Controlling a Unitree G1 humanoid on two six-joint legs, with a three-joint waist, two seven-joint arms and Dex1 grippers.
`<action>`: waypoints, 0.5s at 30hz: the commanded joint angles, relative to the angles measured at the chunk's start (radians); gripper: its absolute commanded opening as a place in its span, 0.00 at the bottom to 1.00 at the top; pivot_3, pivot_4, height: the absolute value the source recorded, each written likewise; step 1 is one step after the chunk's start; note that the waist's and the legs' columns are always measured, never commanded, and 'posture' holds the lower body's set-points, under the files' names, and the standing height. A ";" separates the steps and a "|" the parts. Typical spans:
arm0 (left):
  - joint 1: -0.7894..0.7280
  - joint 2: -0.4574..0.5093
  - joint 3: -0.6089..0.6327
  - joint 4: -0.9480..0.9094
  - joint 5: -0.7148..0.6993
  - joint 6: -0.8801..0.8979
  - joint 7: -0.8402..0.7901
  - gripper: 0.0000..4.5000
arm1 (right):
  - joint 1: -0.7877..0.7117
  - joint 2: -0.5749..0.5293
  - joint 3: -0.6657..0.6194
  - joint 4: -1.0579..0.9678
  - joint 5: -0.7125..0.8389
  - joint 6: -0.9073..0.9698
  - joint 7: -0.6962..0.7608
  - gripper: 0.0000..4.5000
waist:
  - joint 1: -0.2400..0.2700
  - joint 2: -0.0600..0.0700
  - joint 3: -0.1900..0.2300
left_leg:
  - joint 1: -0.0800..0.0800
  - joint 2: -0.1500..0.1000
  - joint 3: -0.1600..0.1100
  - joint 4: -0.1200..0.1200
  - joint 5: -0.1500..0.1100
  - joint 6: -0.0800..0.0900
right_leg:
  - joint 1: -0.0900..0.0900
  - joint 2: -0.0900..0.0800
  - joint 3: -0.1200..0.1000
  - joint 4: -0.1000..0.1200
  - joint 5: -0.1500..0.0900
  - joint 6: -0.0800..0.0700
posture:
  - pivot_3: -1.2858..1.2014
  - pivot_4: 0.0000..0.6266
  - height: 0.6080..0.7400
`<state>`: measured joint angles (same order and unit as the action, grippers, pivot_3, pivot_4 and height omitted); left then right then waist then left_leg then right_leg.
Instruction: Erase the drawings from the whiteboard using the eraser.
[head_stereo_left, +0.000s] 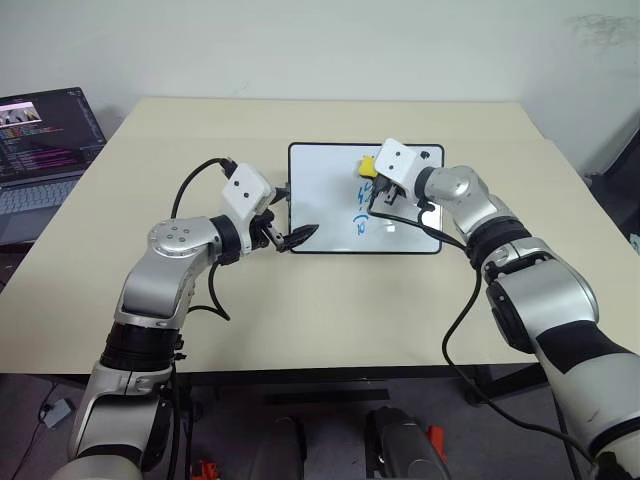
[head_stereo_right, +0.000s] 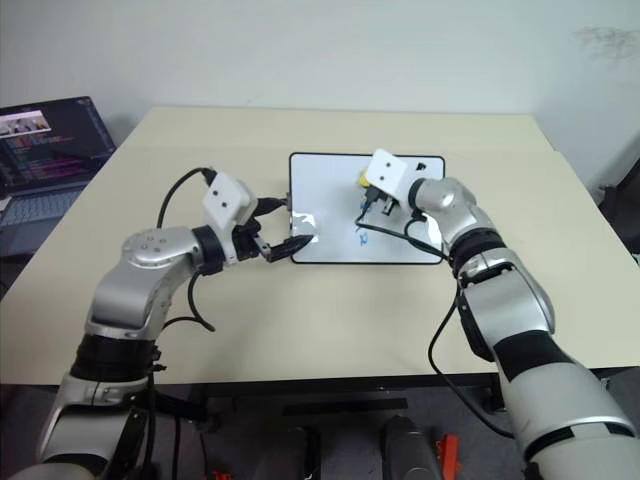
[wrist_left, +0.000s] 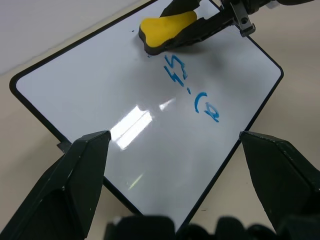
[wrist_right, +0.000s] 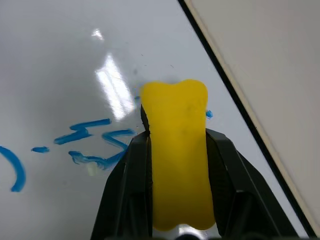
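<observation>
Your right gripper (wrist_right: 175, 150) is clamped on the eraser (wrist_right: 177, 155), fingers pinching its narrow waist from both sides, dark underside down on the whiteboard (head_stereo_left: 320, 175) at frame centre, upper part of the board in the eye views. The drawings (wrist_left: 192, 90) sit just below the eraser in a short blue column, the top strokes touching or nearly under its leading edge; most ink looks unerased. Your left gripper (wrist_left: 172, 165) has its jaws spread wide, holding nothing, fingertips at the board's lower left corner in the left eye view; whether they press on it you can't tell. Handling guess: the eraser looks light, a foam-like block, a bit squashy, so the waist pinch is the right hold, keep it flat. The board looks glossy, thin, light, likely to slide on the table (head_stereo_left: 300, 320) when you wipe, so brace that corner or frame edge. A laptop (head_stereo_left: 40, 150) sits at upper left, well clear.
</observation>
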<state>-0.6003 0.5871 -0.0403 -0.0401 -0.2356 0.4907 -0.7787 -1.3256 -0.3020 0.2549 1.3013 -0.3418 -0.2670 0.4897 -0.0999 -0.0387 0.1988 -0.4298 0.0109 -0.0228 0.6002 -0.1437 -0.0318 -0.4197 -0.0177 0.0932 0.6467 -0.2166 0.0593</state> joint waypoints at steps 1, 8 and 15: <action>-0.020 0.003 0.004 -0.013 0.001 -0.020 -0.006 1.00 | -0.017 -0.041 -0.014 0.013 -0.008 0.036 -0.017 0.24 | 0.003 0.000 0.000 | 0.000 0.000 0.000 0.001 0.000 0.000 | 0.000 0.000 0.000 0.000 0.000 0.000 | 0.52 0.24 1.00; -0.023 0.001 0.003 -0.008 0.003 -0.023 -0.009 1.00 | -0.017 -0.050 -0.017 0.012 -0.006 0.045 -0.022 0.24 | 0.005 0.000 0.000 | 0.000 0.000 0.000 0.002 0.000 0.000 | 0.000 0.000 0.000 0.000 0.000 0.000 | 0.52 0.24 1.00; -0.019 0.005 0.005 -0.010 0.003 -0.022 -0.009 1.00 | -0.028 -0.045 -0.027 0.016 0.000 0.087 -0.067 0.24 | 0.010 0.000 0.000 | 0.000 0.000 0.000 0.002 0.000 0.000 | 0.000 0.000 0.000 0.000 0.000 0.000 | 0.52 0.24 1.00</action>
<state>-0.6003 0.5866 -0.0404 -0.0314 -0.2335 0.4900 -0.7803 -1.3367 -0.3267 0.2457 1.3020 -0.3405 -0.2197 0.4460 -0.0903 -0.0388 0.1988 -0.4299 0.0110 -0.0226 0.6020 -0.1437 -0.0317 -0.4195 -0.0178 0.0934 0.6468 -0.2166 0.0594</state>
